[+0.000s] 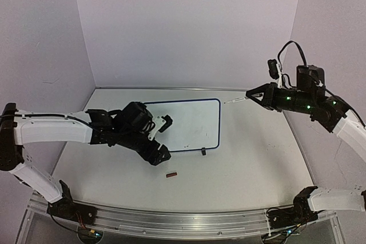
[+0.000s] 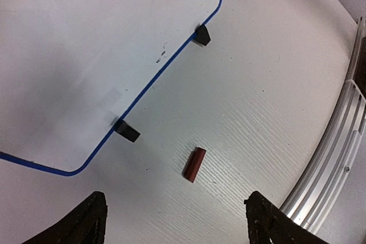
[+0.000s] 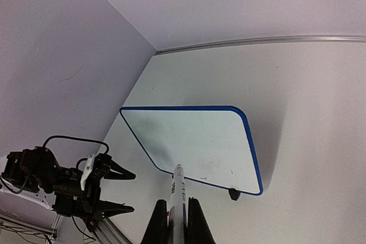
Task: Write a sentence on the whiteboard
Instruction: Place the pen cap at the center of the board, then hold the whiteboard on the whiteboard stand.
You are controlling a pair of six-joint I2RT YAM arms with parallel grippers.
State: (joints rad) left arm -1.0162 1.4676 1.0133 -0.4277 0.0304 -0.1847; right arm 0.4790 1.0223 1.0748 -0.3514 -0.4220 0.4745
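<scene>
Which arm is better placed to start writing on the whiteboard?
Right. The right pincer is shut on the marker, whose tip points at the whiteboard. The left pincer is open and empty, by the board's near edge.

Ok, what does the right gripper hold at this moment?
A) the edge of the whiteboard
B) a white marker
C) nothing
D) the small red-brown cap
B: in the right wrist view the right gripper is shut on a white marker, its tip toward the whiteboard; the red-brown cap lies on the table.
</scene>
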